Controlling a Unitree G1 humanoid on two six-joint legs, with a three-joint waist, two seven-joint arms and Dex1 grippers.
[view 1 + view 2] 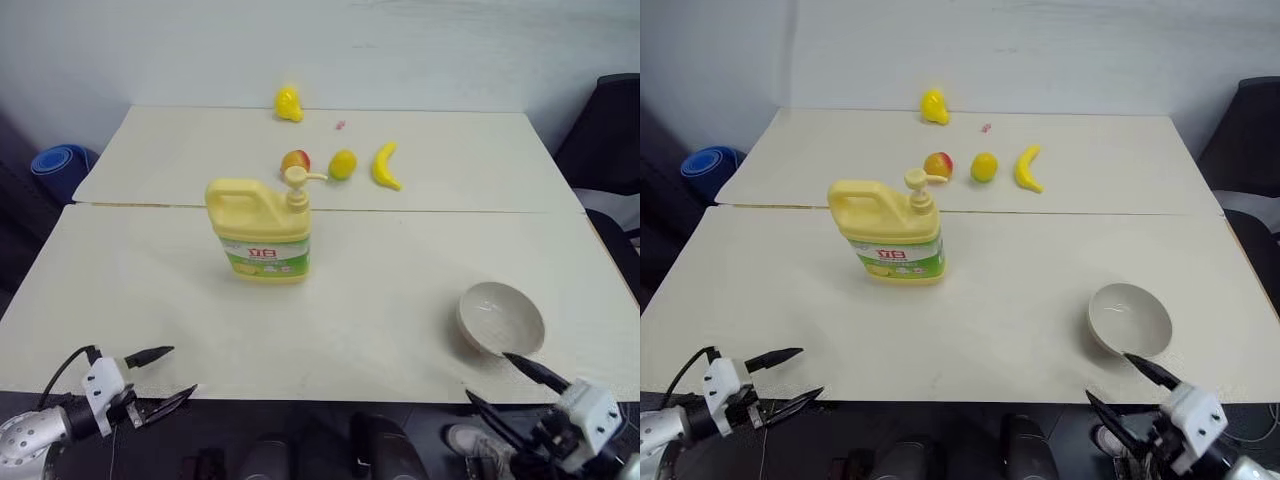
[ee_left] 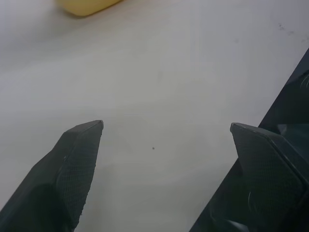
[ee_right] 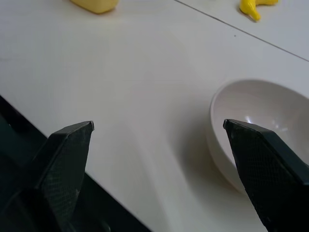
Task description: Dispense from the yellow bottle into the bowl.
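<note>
The yellow bottle (image 1: 261, 232) stands up straight near the middle of the desk (image 1: 140, 290), and the bowl (image 1: 501, 318) sits well apart from it, close to the front edge on the right side. That gap looks like the big trouble: if the pump top (image 1: 300, 180) is pressed where the bottle stands now, the soap would land on the desk and not in the bowl. One of them probably has to be brought to the other. The bottle is tall and likely heavy, so a push high up could tip it over. The bowl is close to the desk edge, so a bump from the right tool (image 1: 510, 383) could knock it off. The left tool (image 1: 168, 375) hangs at the front left edge of the desk with its two fingers spread wide and nothing in them; the bottle is far ahead of it and to its right. The right tool is also spread wide and holds nothing, and the bowl lies just in front of it.
</note>
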